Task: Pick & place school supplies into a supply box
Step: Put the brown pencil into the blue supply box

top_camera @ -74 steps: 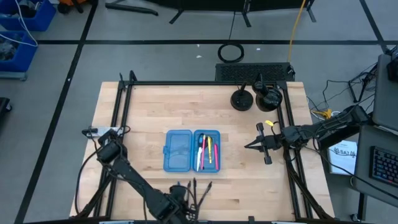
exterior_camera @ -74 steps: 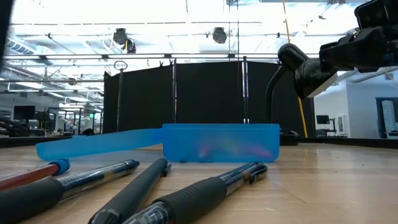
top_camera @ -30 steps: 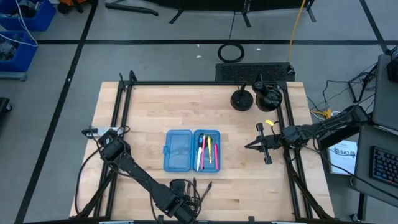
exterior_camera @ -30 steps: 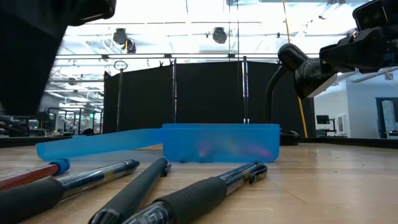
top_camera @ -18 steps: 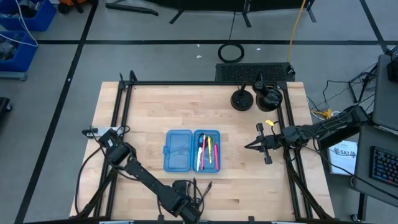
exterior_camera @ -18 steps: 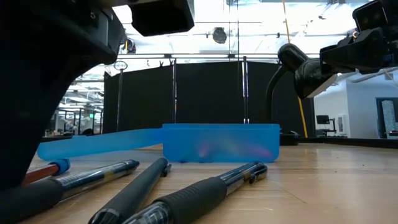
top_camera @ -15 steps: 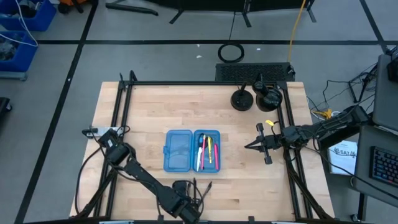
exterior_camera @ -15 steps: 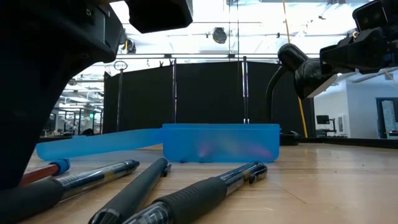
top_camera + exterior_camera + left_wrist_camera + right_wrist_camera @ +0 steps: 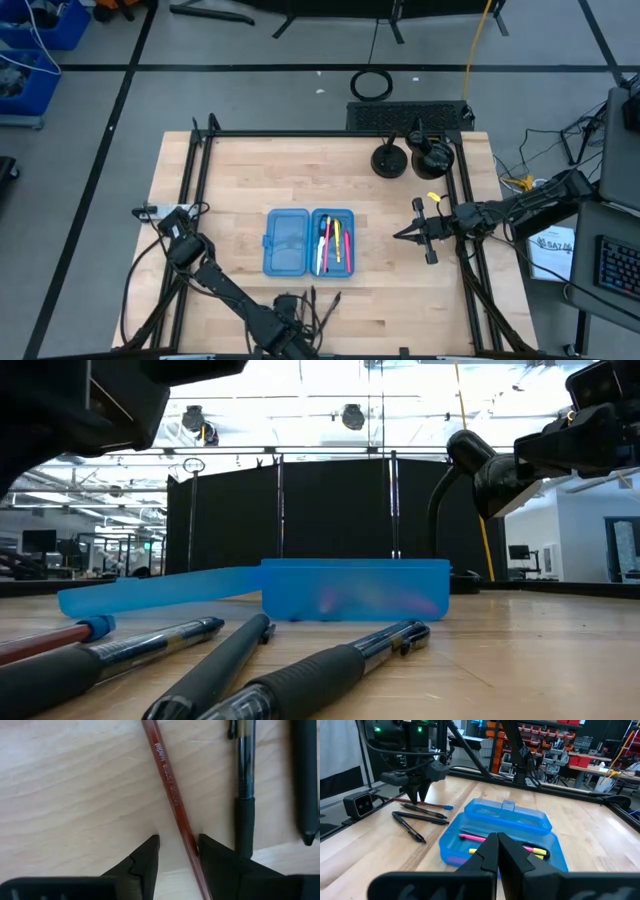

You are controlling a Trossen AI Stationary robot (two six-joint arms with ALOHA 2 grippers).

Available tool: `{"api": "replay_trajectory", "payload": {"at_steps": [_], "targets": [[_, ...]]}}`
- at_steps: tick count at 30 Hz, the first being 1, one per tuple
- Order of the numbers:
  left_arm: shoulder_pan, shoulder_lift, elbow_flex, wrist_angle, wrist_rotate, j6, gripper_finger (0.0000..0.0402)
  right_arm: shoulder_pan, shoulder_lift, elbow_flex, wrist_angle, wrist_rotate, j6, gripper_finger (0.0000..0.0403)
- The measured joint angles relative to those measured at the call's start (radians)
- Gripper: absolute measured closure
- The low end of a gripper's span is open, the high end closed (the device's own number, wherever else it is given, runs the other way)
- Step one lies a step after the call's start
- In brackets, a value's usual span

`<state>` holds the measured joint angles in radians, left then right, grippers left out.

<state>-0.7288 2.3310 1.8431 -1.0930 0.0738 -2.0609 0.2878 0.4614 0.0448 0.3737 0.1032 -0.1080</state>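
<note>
Near the tabletop's front edge, the left gripper (image 9: 177,851), jaws spread, straddles a red pencil (image 9: 169,790) lying off-centre against one finger, so closing could roll it aside, while the supply box (image 9: 308,241) sits mid-table and the right gripper (image 9: 399,236) waits, pressed together.

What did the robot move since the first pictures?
The left hand swung along the table's near edge toward the loose pens and back a little, and now sits low over the red pencil, fingers open on either side of it, not gripping. The right hand, the blue box and the pens stayed put.
</note>
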Motion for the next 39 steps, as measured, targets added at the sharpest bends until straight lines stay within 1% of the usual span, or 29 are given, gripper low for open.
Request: {"api": "replay_trajectory", "payload": {"at_steps": [3, 9, 11, 15, 17, 23, 28, 31, 36, 37, 39], "targets": [[0.002, 0.0, 0.0, -0.002, -0.001, 0.035, 0.0288, 0.0, 0.0, 0.0, 0.003, 0.0, 0.014, 0.0403], [0.004, 0.0, -0.003, 0.035, -0.076, 0.089, 0.0374, 0.0, 0.0, 0.0, 0.003, 0.0, 0.014, 0.0403], [0.011, 0.0, -0.004, 0.048, -0.074, 0.11, 0.0389, 0.0, 0.0, 0.0, 0.003, 0.0, 0.014, 0.0403], [0.015, 0.0, -0.004, 0.049, -0.092, 0.104, 0.0384, 0.0, 0.0, 0.0, 0.003, 0.0, 0.014, 0.0403], [0.016, -0.008, -0.003, 0.043, -0.097, 0.093, 0.0387, 0.0, 0.0, 0.0, 0.003, 0.0, 0.014, 0.0403], [0.001, -0.021, 0.013, 0.008, -0.175, 0.062, 0.0392, 0.0, 0.0, 0.0, -0.001, 0.0, 0.013, 0.0403], [-0.009, -0.022, 0.123, -0.078, -0.257, 0.059, 0.0395, 0.0, 0.0, 0.0, -0.008, 0.0, 0.011, 0.0403], [-0.025, -0.022, 0.201, -0.146, -0.348, 0.061, 0.0401, 0.0, 0.001, 0.0, -0.008, 0.0, 0.011, 0.0403], [-0.023, -0.026, 0.331, -0.249, -0.597, 0.065, 0.0401, 0.0, 0.001, 0.0, -0.004, 0.0, 0.017, 0.0403], [-0.017, -0.026, 0.347, -0.258, -0.618, 0.071, 0.0401, 0.0, 0.001, 0.0, -0.004, 0.0, 0.017, 0.0403], [-0.002, -0.026, 0.363, -0.256, -0.599, 0.099, 0.0401, 0.0, 0.001, 0.0, -0.004, 0.0, 0.023, 0.0403]]}}
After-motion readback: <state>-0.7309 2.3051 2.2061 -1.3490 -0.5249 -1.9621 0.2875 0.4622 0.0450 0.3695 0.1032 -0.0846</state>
